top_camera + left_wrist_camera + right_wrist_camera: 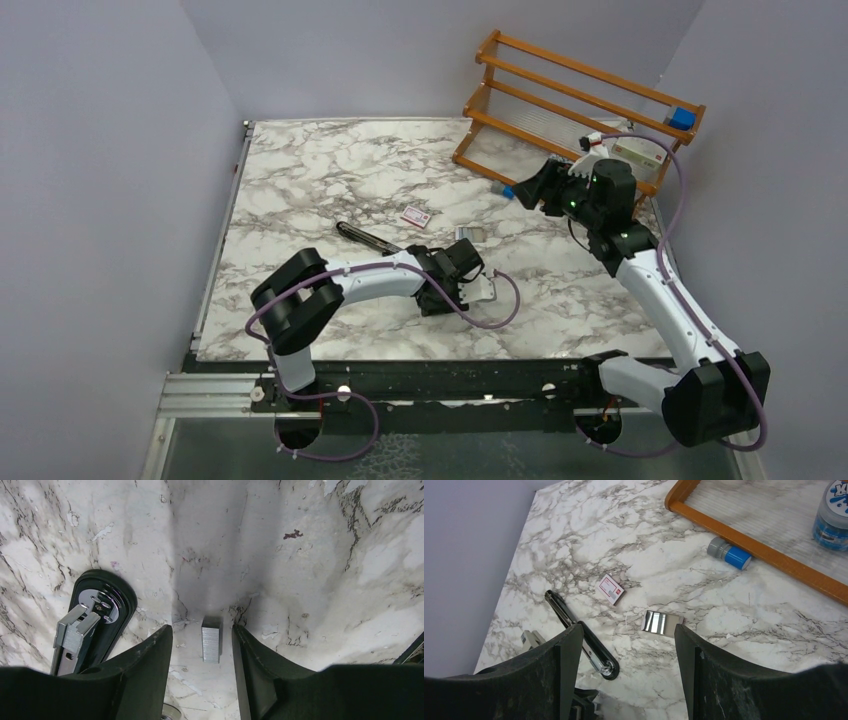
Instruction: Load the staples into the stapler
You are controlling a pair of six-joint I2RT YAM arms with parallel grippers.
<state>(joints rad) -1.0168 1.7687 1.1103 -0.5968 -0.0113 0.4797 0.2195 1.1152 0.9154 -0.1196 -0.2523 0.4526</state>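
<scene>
Stapler (362,237) lies flat on the marble table (300,180), left of centre, long axis running from far-left to near-right. Its near end is under the left arm. In the left wrist view the rounded black base end (125,600) shows a shiny plate, and the silver channel (75,630) stands up off the base, so it is open.

Staple strip (211,639): short grey block flat on the table, just right of the stapler's base end, not touching it.

Left gripper (201,629): pointed down at the table beside the stapler's near end. Fingers are spread, one on each side of the strip, with a gap showing on both sides. Nothing is pinched.

Staple box (417,215): pink-red with a white label, flat on the table a little beyond and to the right of the stapler, apart from it.

Shiny silver block (467,233): flat, right of the stapler, near the box but clear of it. It is not the same piece as the strip.

Right gripper (628,627): raised well to the right of the stapler, aimed back toward it. Jaws are wide apart and hold nothing.

Wooden rack (580,100): far right of the stapler, against the wall. A blue-capped tube (729,554) lies at the rack's front rail.
</scene>
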